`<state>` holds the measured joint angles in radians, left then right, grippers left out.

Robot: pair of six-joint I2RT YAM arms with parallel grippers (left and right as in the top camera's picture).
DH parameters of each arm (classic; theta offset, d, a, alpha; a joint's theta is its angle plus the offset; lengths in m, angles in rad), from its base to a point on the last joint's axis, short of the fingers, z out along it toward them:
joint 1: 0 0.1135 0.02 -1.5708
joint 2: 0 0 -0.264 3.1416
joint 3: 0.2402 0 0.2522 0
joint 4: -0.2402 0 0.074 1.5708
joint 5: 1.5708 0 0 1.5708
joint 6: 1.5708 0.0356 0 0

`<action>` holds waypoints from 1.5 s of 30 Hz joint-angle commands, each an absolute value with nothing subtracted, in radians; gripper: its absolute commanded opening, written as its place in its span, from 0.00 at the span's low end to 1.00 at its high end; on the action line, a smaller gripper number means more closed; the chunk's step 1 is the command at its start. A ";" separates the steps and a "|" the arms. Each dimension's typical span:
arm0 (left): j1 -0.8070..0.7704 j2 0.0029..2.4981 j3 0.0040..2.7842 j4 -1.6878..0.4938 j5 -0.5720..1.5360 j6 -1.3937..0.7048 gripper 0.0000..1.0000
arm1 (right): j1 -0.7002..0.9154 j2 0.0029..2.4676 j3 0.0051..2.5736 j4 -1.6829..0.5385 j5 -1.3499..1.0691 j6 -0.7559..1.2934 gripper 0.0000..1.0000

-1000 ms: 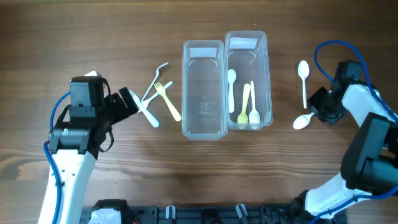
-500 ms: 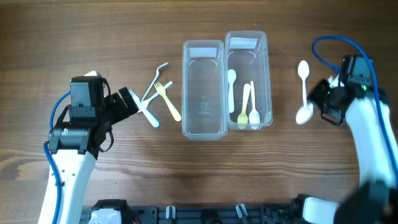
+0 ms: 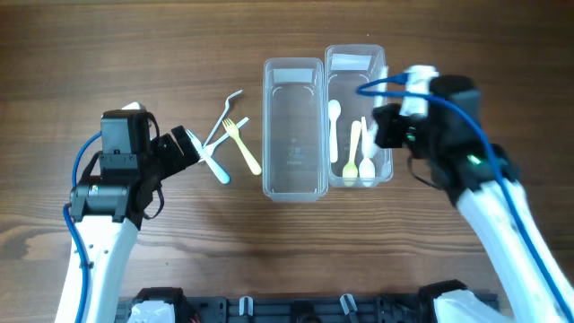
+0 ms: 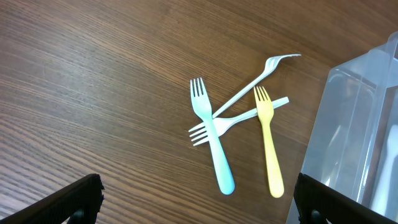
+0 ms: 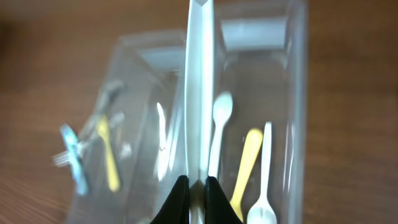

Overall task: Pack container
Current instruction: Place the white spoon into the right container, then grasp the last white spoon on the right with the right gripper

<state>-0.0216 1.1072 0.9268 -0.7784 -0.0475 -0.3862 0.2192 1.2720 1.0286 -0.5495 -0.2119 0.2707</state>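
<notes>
The left gripper (image 3: 189, 146) hovers low over the left part of the desk (image 3: 430, 233), its fingers spread wide and holding nothing. Just right of it four forks lie in a loose heap. A blue fork (image 4: 211, 143) and a yellow fork (image 4: 268, 146) lie roughly parallel, tines toward the far edge. Two white forks (image 4: 247, 79) cross them at a slant, one touching the blue fork's neck.

Right of the heap, two clear, long containers stand side by side at mid-desk, walls touching, long axes running from far edge to near edge. The left container (image 3: 293, 179) is empty. The right container (image 3: 387, 99) holds two white spoons (image 3: 334, 126) and a yellow spoon (image 3: 352, 151), all lying lengthwise with the container.

The right gripper (image 5: 194, 190) hangs above the right container, fingers pressed together on the handle of a white spoon (image 5: 199, 81). The spoon is plain white plastic. In the wrist view its handle runs straight out from the fingertips, lined up with the containers' long axes and over the shared walls. Its bowl end cannot be made out.

Bare wood lies open toward the right edge, along the near edge and across the far-left corner.
</notes>
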 commanded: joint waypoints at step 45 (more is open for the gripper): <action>-0.026 1.109 0.949 -0.776 -0.057 -0.374 1.00 | -0.144 2.026 1.472 -0.853 0.091 -0.080 0.56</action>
<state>-0.0216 1.1072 0.9272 -0.7784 -0.0479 -0.3859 -0.1448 1.9778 1.4761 -0.8455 0.0345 -0.0395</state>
